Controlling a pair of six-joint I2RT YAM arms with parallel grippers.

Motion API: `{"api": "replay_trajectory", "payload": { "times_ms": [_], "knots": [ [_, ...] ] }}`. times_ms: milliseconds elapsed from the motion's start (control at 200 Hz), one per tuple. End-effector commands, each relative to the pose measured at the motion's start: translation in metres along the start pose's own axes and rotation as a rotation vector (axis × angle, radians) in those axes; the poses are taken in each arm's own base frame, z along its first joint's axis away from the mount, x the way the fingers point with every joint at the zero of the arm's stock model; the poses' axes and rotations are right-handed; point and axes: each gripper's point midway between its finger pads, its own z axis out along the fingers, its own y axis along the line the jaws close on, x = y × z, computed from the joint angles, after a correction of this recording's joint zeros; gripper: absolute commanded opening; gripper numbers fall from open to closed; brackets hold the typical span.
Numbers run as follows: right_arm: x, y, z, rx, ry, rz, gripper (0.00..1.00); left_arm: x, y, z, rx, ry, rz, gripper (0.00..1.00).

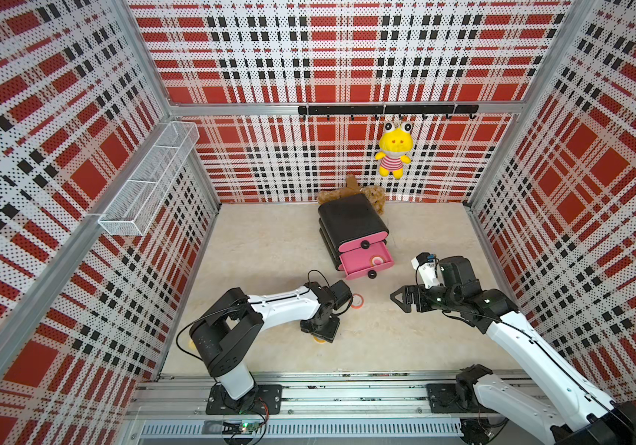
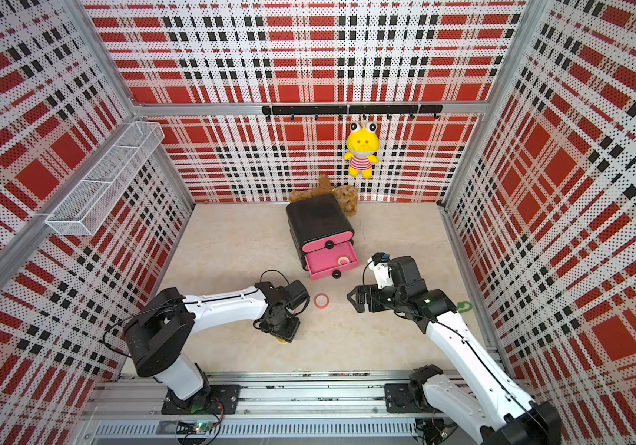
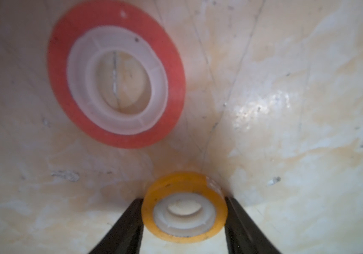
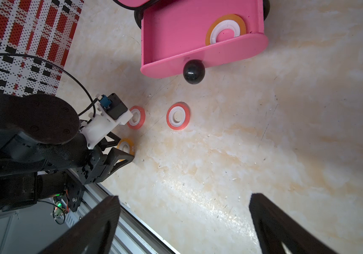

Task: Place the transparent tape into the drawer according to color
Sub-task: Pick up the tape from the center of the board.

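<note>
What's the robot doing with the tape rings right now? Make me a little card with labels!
left tool: shut on the loose yellow tape, down at the table
right tool: open, empty
open drawer: pulled out under the shut top drawer, holds another yellow tape
red tapes: two, flat on the table in front of the open drawer
purple tapes: none in view

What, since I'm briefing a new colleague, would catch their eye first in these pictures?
Probably the yellow plush toy hanging on the red plaid back wall, and below it the black cabinet whose open pink drawer holds a yellow-orange tape ring. Nearer the front, the left claw grips a second yellow-orange ring on the table.
</note>
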Motion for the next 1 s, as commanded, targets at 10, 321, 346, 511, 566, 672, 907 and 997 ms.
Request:
{"api": "replay_trajectory", "payload": {
  "times_ms": [10,321,346,511,566,672,907,997],
  "knots": [
    [0.002,-0.001,-0.002,-0.005,-0.008,0.012,1.00,0.005,-0.005,0.007,0.023,0.010,0.000,0.54],
    [0.003,-0.001,-0.003,-0.005,-0.008,0.017,1.00,0.001,-0.007,0.000,0.026,-0.002,0.001,0.49],
    [0.003,-0.002,-0.003,-0.004,-0.008,0.018,1.00,0.000,-0.007,-0.002,0.025,-0.003,0.001,0.49],
    [0.003,-0.002,-0.003,-0.005,-0.008,0.019,1.00,-0.005,-0.006,-0.013,0.017,-0.020,0.003,0.49],
    [0.002,-0.002,-0.003,-0.005,-0.011,0.017,1.00,-0.007,-0.006,-0.016,0.014,-0.026,0.004,0.49],
    [0.002,-0.002,-0.003,-0.004,-0.011,0.019,1.00,-0.011,-0.005,-0.022,0.016,-0.037,0.000,0.49],
    [-0.002,-0.001,-0.005,-0.005,-0.020,0.015,1.00,-0.016,-0.005,-0.031,0.015,-0.049,0.000,0.49],
    [-0.003,0.000,-0.006,-0.004,-0.024,0.015,1.00,-0.018,-0.003,-0.035,0.010,-0.056,0.002,0.49]
  ]
}}
